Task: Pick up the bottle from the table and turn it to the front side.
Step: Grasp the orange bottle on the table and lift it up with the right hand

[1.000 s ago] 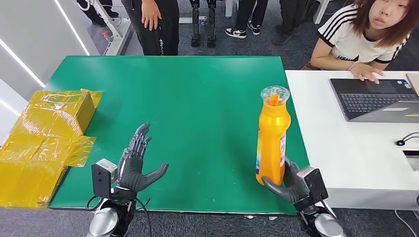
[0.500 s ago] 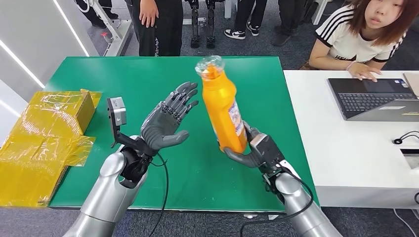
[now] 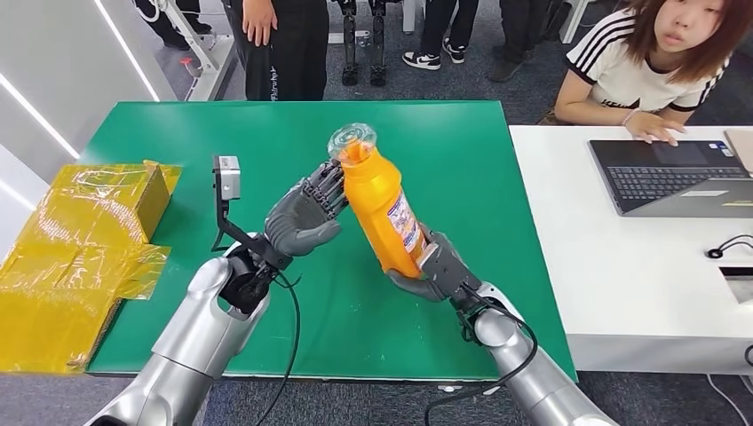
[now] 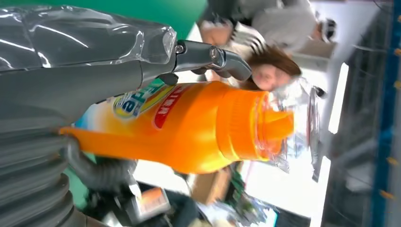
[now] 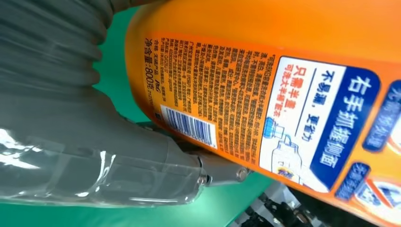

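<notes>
Right hand grips the orange bottle by its base, holding it tilted above the middle of the green counter, cap leaning toward the far-left corner. Left hand has its fingers open against the bottle's shoulder, just under the clear cap. Yellow-wrapped box overhangs the counter's left edge.

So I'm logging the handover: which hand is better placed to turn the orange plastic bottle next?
Probably the left hand: its fingers meet the orange plastic bottle near the shoulder, while the right hand grips the base.
</notes>
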